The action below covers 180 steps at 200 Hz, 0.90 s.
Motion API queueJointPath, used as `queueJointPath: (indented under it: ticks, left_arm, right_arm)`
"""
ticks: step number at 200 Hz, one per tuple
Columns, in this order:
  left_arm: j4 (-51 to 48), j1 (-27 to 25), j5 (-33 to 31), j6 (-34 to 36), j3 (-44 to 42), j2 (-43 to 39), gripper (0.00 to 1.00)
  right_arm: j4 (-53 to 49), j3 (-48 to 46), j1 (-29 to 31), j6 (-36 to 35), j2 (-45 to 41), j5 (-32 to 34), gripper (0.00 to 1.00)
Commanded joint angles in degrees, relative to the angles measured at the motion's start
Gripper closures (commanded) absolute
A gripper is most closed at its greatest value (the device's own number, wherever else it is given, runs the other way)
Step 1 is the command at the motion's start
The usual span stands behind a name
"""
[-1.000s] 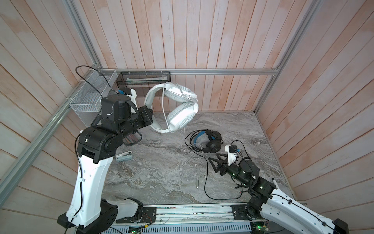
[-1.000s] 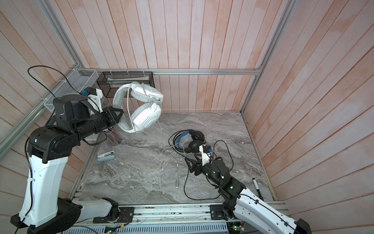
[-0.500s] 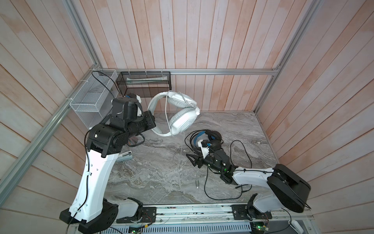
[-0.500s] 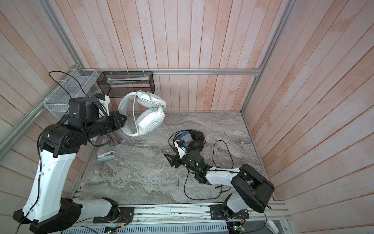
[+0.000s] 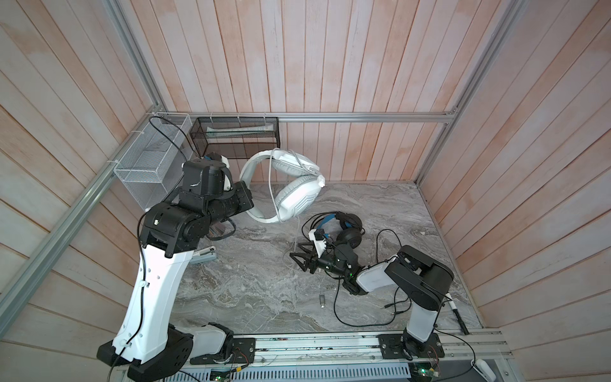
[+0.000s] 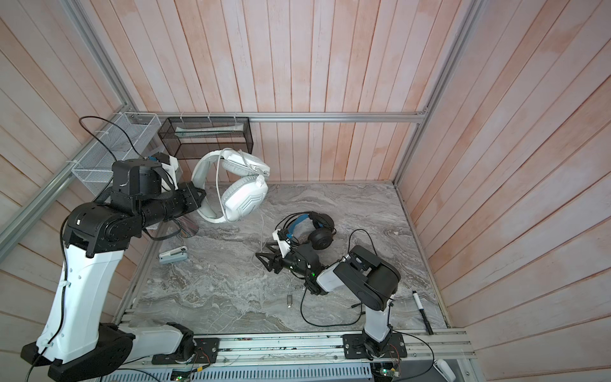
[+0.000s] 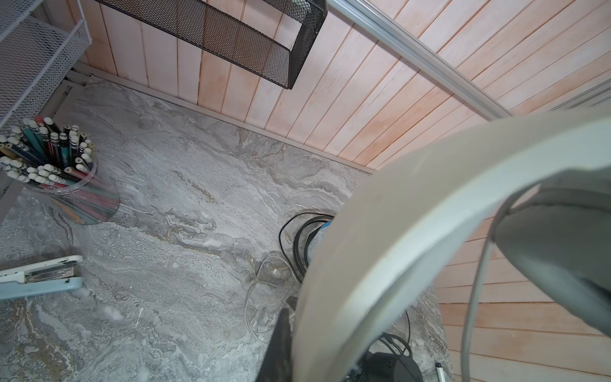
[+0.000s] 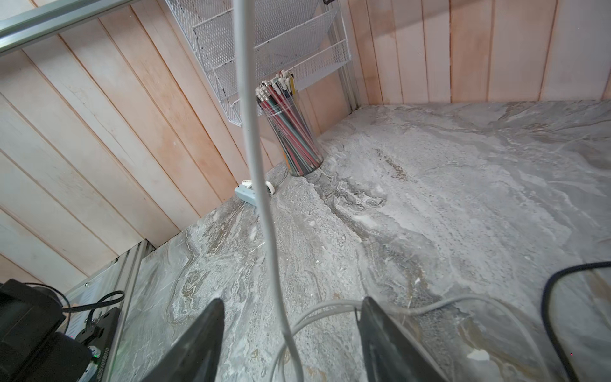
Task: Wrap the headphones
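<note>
As right wrist shows, cable (image 8: 263, 198) crosses gripper (image 8: 292, 300).

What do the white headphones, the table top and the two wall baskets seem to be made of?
The white headphones: likely moulded plastic, matte shell; ear pads look cushioned. The table top: grey veined, marble-like, perhaps a printed laminate. The black basket and the white basket: fine metal mesh, apparently painted.
</note>
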Motion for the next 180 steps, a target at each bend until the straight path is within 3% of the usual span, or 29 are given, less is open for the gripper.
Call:
queueJointPath:
  ticks: [1, 37, 66, 116, 145, 180]
  left_arm:
    - [4.2, 0.2, -0.7, -1.6, 2.1, -0.2, 1.00]
    - [5.0, 0.2, -2.1, -1.2, 0.9, -0.2, 1.00]
    - [6.5, 1.1, -4.0, -0.7, -0.9, -0.3, 1.00]
    - [9.4, 2.1, -12.7, 1.9, -3.8, 0.0, 1.00]
    - [11.6, 2.7, -17.5, 2.8, -6.5, 1.7, 1.00]
    - [15.9, 6.8, -17.4, 3.9, -11.3, 4.2, 1.00]
  right_arm:
    - [2.8, 2.1, 1.3, 1.1, 2.9, -0.7, 0.46]
    - [1.9, 1.7, 2.1, 1.8, 4.4, 0.4, 0.85]
    - [-3.0, -0.6, 4.0, -0.6, -0.4, 3.0, 1.00]
    - [-14.8, -7.6, 10.4, -3.9, -13.1, 6.7, 1.00]
    - [-29.8, -6.4, 18.6, -9.5, -20.9, 12.6, 1.00]
    - [-48.9, -1.3, 25.8, -14.5, -28.1, 15.3, 1.00]
